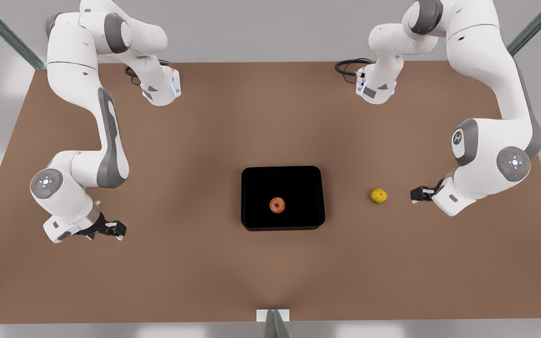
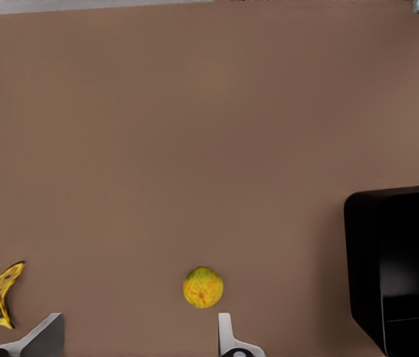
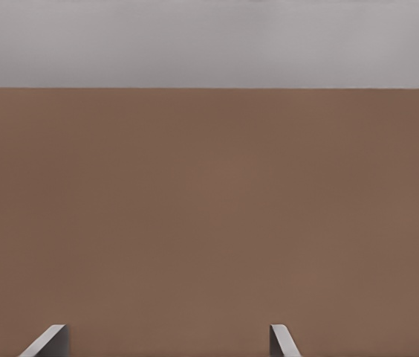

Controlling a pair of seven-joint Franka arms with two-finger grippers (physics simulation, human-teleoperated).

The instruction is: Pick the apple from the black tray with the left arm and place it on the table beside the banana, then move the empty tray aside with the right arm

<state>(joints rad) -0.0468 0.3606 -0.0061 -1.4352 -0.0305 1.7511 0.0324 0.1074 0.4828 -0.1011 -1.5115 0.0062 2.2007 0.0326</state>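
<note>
Apple (image 1: 277, 205) in black tray (image 1: 251, 197) — both hands apart, empty.

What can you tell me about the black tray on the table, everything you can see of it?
The black tray is a glossy, shallow rectangle with rounded corners and a low rim, looking like smooth plastic. It lies flat on the brown table, near the middle in the front view. The apple sits inside it, toward the near edge and apart from the rim. Nothing else touches it: both grippers are far off and the yellow-green fruit lies apart on the front view's right.
</note>
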